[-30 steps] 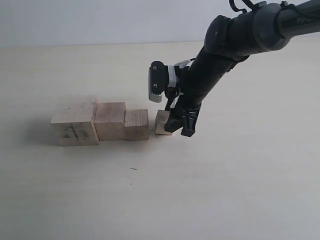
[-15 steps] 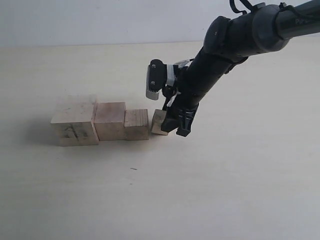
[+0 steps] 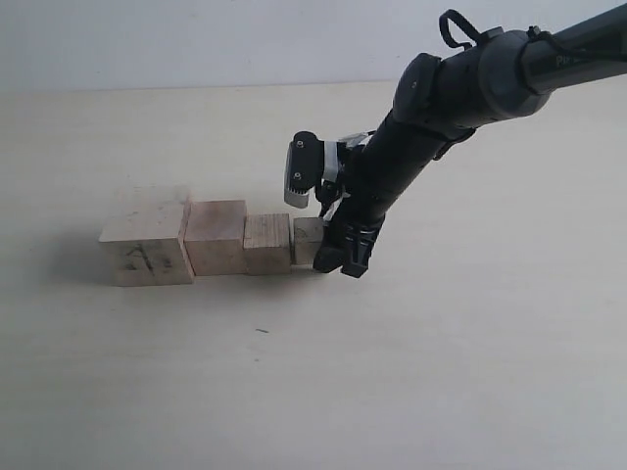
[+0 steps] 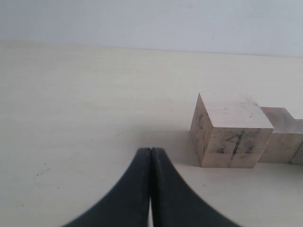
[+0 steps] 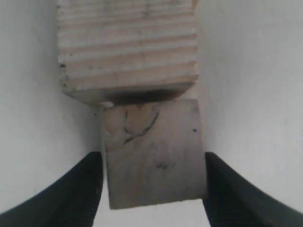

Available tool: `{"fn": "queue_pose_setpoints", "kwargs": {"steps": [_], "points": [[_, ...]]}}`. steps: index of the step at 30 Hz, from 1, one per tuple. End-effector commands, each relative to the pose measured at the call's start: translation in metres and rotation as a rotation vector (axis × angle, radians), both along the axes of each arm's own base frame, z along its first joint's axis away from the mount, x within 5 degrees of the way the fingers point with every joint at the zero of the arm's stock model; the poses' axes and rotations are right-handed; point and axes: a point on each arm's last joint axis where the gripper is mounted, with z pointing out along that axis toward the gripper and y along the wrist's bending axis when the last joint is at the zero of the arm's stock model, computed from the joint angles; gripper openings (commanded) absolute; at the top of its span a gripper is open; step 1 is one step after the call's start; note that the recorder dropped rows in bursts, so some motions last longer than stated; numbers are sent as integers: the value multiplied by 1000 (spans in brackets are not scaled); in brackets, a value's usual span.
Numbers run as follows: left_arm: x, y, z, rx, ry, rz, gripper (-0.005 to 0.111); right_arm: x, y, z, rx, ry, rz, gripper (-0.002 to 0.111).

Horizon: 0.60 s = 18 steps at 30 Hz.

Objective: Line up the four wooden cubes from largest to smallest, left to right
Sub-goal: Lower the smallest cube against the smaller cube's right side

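Right claw (image 5: pixel 154 189) opening around small cube (image 5: pixel 151 151), against third cube (image 3: pixel 267 243). Best to square it flush, then open straight. Left claw (image 4: pixel 150 156) clenched, empty.

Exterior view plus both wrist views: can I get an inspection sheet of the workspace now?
Surface: pale table.
Job's things: largest cube, second cube, third cube, smallest cube in a row, descending left to right; smallest against the third.
Clutter: one dark speck before the row.
Grippers: right pincer opening around smallest cube; left pincer shut, empty.
Cables: black loop on the right arm.
Surroundings: plain pale wall.
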Motion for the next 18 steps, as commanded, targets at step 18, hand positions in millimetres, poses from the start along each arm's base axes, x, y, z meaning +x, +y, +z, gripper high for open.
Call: {"fn": "queue_pose_setpoints", "kwargs": {"steps": [18], "points": [[0, 0, 0, 1, -11, -3, 0, 2, -2, 43, 36, -82, -76, 66]]}}
